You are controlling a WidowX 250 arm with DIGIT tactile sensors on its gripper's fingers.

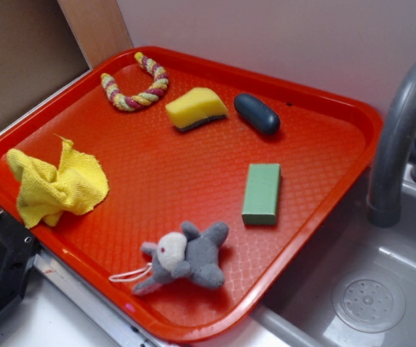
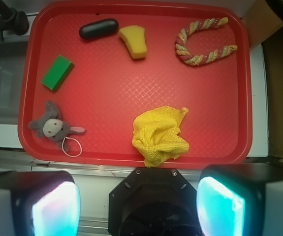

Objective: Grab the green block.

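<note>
The green block (image 1: 262, 192) lies flat on the red tray (image 1: 323, 123), towards its right side, between the dark oval object (image 1: 257, 113) and the grey plush toy (image 1: 186, 255). In the wrist view the green block (image 2: 57, 72) sits at the tray's (image 2: 131, 93) upper left. My gripper (image 2: 139, 206) is high above, off the tray's near edge. Its two fingers (image 2: 55, 209) are wide apart and hold nothing. The gripper does not show in the exterior view.
On the tray: a yellow sponge (image 1: 196, 108), a rope ring (image 1: 135, 84), a crumpled yellow cloth (image 1: 54, 183). A grey tap (image 1: 399, 137) and sink (image 1: 367, 296) stand right of the tray. A black base (image 2: 151, 201) sits below the gripper.
</note>
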